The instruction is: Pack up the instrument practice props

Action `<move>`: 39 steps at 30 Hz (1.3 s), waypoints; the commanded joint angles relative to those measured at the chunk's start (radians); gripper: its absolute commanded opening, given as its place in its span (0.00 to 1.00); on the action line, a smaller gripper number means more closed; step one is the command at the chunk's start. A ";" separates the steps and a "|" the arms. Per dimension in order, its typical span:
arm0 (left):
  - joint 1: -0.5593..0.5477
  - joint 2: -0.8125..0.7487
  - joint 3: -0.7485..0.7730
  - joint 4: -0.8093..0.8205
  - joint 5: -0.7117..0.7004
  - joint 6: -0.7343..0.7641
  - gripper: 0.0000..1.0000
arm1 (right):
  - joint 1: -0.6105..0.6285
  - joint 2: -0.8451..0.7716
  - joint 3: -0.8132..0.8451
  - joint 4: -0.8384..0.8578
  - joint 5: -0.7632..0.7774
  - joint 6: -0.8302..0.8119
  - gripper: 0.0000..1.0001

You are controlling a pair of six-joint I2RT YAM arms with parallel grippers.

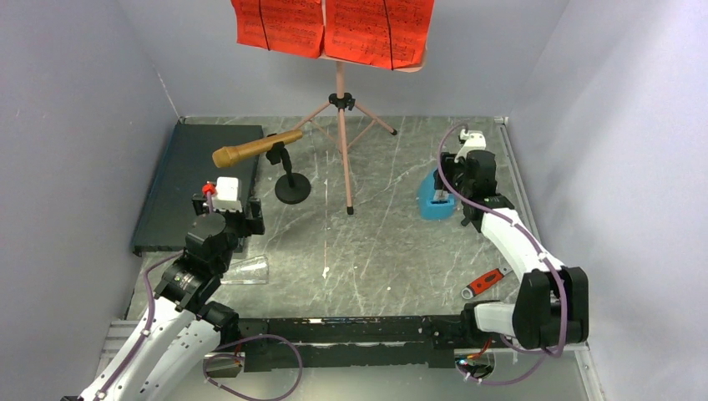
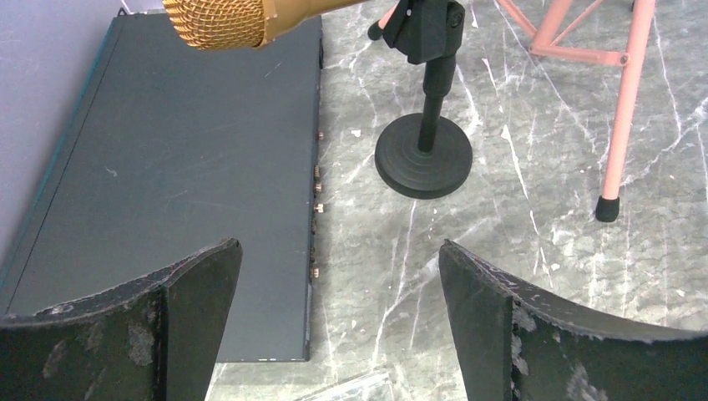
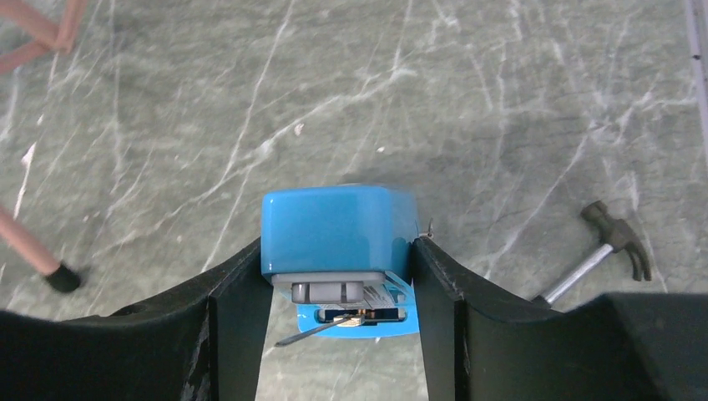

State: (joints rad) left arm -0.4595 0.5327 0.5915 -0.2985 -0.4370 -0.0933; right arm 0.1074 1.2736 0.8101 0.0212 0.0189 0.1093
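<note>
The blue wedge-shaped metronome (image 3: 338, 230) was found on the grey marbled table (image 1: 392, 259), to the right and toward the far side. It was clamped between the two fingers of the right gripper (image 3: 336, 251), one finger pressed against each side. Its lower front was partly covered by the fingers, and whether it was resting on the table or lifted could not be told. In the overhead view part of it was hidden by the right arm.

The left gripper (image 2: 338, 251) was held with its fingers wide apart and nothing between them, above the near edge of the flat dark rectangular case (image 2: 192, 167). Beyond it the gold microphone (image 2: 221, 21) was cut off by the top of the wrist view; its black round-base stand (image 2: 423, 154) stood just right of the case.

The pink tripod music stand (image 1: 341, 125) stood at the far middle, with red sheet-music pages (image 1: 330, 29) on its desk, cropped at the top. A red-handled wrench (image 1: 487, 282) lay near right. A clear object (image 1: 246, 269) beside the left arm was hard to make out.
</note>
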 commanded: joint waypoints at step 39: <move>0.003 0.275 0.091 -0.003 0.455 0.099 0.94 | 0.732 0.001 0.086 0.024 -0.168 -0.102 0.05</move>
State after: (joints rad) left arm -0.4595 0.7284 0.6224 -0.3199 -0.0582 -0.0021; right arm 0.8188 1.2602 0.8444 -0.0834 -0.1028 0.0292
